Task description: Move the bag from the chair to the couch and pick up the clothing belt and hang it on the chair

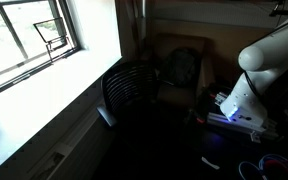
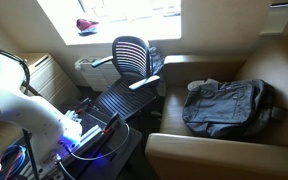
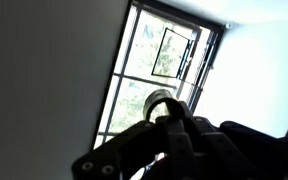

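The dark bag (image 2: 229, 105) lies spread on the seat of the brown couch (image 2: 274, 60); it also shows as the bag (image 1: 182, 65) on the couch (image 1: 212, 55). The black slatted chair (image 2: 132, 55) stands next to the couch, below the window, and is the chair (image 1: 129, 90) in both exterior views. My gripper (image 2: 89, 132) is raised high, pointing toward the window, seen too as the gripper (image 1: 224, 112). In the wrist view the gripper (image 3: 174, 113) is shut, with a thin curved loop, apparently the clothing belt (image 3: 154, 100), sticking out past its tips against the bright window.
A window (image 1: 34, 40) with a wide pale sill runs behind the chair, with a red object (image 2: 86, 25) on the sill. Coloured cables (image 2: 14, 160) lie by the robot's base. The room is dim near the floor.
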